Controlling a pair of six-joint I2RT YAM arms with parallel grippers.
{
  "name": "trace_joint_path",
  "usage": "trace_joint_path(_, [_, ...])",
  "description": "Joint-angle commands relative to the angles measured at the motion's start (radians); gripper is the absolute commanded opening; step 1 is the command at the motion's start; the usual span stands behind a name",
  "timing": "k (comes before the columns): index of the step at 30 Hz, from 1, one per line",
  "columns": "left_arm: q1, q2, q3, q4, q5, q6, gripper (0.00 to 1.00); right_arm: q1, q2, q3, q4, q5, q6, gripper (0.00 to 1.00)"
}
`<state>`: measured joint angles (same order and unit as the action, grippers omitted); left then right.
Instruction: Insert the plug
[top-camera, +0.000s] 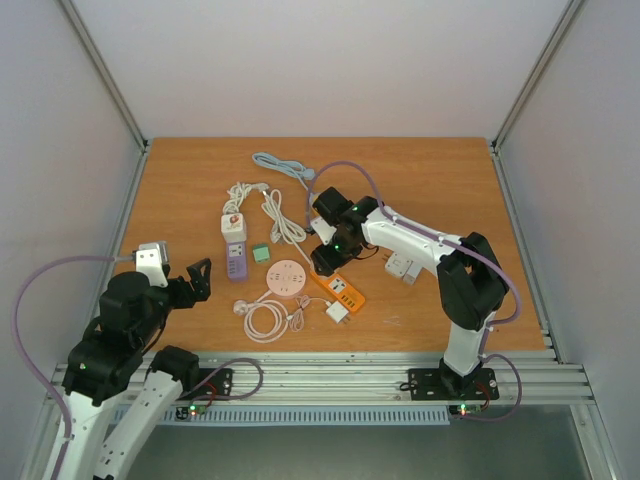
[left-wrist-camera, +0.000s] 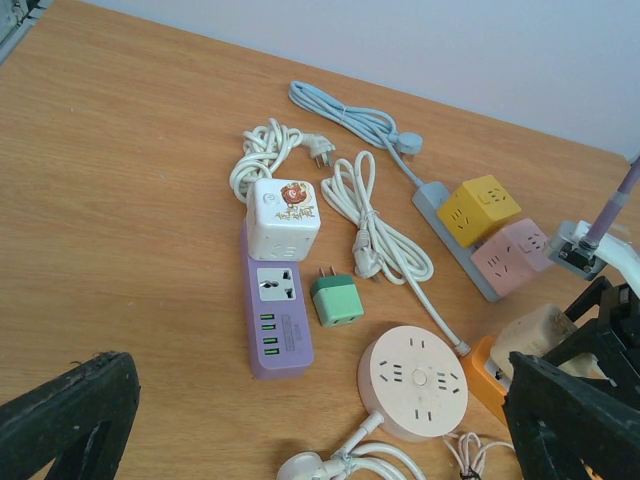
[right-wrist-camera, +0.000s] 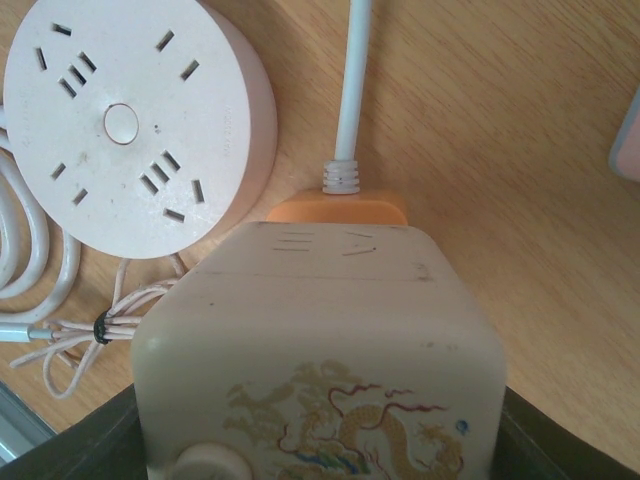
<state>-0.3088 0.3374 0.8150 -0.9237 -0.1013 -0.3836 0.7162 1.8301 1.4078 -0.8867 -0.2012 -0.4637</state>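
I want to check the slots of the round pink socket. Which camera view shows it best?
The right wrist view: the round pink socket is close there, its slots sharp. The left wrist view shows it whole but smaller and slanted. The top external view shows it whole but tiny.

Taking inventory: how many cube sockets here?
4: white cube on the purple strip; yellow cube and pink cube on the grey strip; beige cube in the right gripper. Others may be hidden.
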Motion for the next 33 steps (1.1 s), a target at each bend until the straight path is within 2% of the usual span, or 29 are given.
trace_joint_path(1, [0.002,-0.005,-0.011,0.049,-0.004,0.014,0.99,-0.004,0.026,0.019,-0.03,0.048,-0.002,0.42])
trace_joint_path(11, [0.003,-0.008,-0.013,0.051,0.0,0.011,0.99,-0.005,0.042,0.01,-0.02,0.06,-0.016,0.42])
trace_joint_path(33, [0.003,-0.002,-0.013,0.051,0.002,0.011,0.99,-0.05,0.013,0.049,-0.054,-0.056,-0.069,0.44])
